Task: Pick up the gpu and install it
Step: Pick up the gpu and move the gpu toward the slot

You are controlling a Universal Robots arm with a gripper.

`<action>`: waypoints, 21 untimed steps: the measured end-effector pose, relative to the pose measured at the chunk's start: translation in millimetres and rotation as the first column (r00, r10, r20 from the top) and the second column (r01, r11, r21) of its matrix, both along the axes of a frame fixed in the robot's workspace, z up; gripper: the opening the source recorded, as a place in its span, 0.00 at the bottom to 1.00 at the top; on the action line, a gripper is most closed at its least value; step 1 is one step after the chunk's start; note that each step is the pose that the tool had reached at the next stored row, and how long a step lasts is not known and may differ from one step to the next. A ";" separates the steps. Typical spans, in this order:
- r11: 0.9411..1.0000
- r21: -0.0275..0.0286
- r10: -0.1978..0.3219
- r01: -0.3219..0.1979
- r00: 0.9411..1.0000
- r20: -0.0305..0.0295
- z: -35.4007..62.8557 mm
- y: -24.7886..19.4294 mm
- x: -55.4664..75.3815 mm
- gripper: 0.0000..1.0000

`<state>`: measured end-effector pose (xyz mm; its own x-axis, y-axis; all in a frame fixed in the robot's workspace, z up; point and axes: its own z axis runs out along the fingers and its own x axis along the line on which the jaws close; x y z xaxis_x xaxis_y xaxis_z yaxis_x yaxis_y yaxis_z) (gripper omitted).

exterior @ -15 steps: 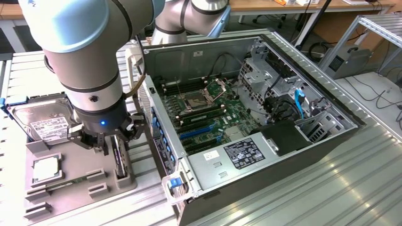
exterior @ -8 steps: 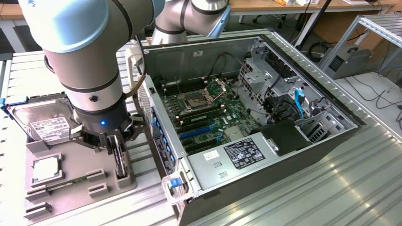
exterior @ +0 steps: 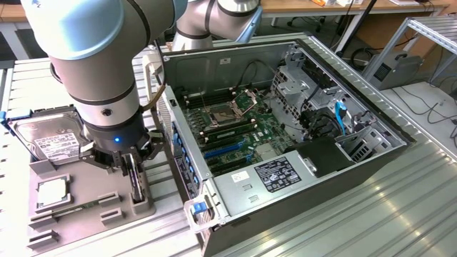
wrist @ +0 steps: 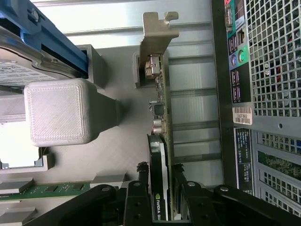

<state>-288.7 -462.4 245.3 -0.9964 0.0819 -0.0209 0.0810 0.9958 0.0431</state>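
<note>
- Claw (wrist: 162, 200): closing on the gpu (wrist: 159, 141), one finger pressing each flat face and nothing else held.
- Gpu, location: standing on edge in a slot of the grey holder (exterior: 85, 211) on the worktop (exterior: 371, 214), just beside the open computer case (exterior: 286, 134). It is not yet showing clear of the slot.
- Risk, binding: the card is likely jamming in the slot if pulled at a tilt, since the grip is sitting away from the silver bracket (wrist: 157, 37).
- Risk, slipping: the fingers are bearing on thin, smooth faces, so the card could be sliding or twisting under load.
- Risk, snagging: the bracket is sitting against a holder post, and the case wall is standing close alongside. Either could be catching the card.
- Writing: "NVIDIA QU…" is showing on the card edge between the fingers.
- Labels: the white label on the hard drive (exterior: 50, 140) and the sticker inside the case (exterior: 277, 175) are reading too small to make out.
</note>
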 end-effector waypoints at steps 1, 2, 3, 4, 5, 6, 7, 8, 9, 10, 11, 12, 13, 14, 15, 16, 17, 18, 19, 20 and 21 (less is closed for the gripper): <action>1.000 0.000 0.000 0.000 1.000 0.000 0.0 0.0 0.0 0.33; 1.000 0.000 0.000 0.000 1.000 0.000 0.0 0.0 0.0 0.33; 1.000 0.000 0.000 0.000 1.000 0.000 0.0 0.0 0.0 0.32; 1.000 0.000 0.000 0.000 1.000 0.000 0.0 0.0 0.0 0.27; 1.000 0.000 0.000 0.000 1.000 0.000 0.0 0.0 0.0 0.27; 1.000 0.000 0.000 0.000 1.000 0.000 0.0 0.0 0.0 0.27; 1.000 0.000 0.000 0.000 1.000 0.000 0.0 0.0 0.0 0.27; 1.000 0.000 0.000 0.000 1.000 0.000 0.0 0.0 0.0 0.27; 1.000 0.000 0.000 0.000 1.000 0.000 0.0 0.0 0.0 0.27; 1.000 0.000 0.000 0.000 1.000 0.000 0.0 0.0 0.0 0.27; 1.000 0.000 0.000 0.000 1.000 0.000 0.0 0.0 0.0 0.27; 1.000 0.000 0.005 -0.005 1.000 0.000 0.0 0.0 0.0 0.27; 1.000 0.000 0.015 -0.015 1.000 0.000 0.0 0.0 -0.1 0.27; 1.000 0.000 0.028 -0.028 1.000 0.000 0.0 0.0 0.0 0.27; 0.999 0.000 0.039 -0.039 0.999 0.000 0.0 0.0 0.0 0.27; 0.999 0.000 0.046 -0.046 0.999 0.000 0.0 0.0 0.0 0.27; 0.999 0.000 0.046 -0.046 0.999 0.000 0.0 0.0 0.0 0.27; 0.999 0.000 0.046 -0.046 0.999 0.000 0.0 0.0 0.0 0.27; 0.999 0.000 0.046 -0.046 0.999 0.000 0.0 0.0 0.0 0.27; 0.999 0.000 0.046 -0.046 0.999 0.000 0.0 0.0 0.0 0.27; 0.999 0.000 0.046 -0.046 0.999 0.000 0.0 0.0 0.0 0.27</action>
<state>-288.8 -462.4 245.3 -0.9991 0.0356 -0.0208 0.0347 0.9985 0.0430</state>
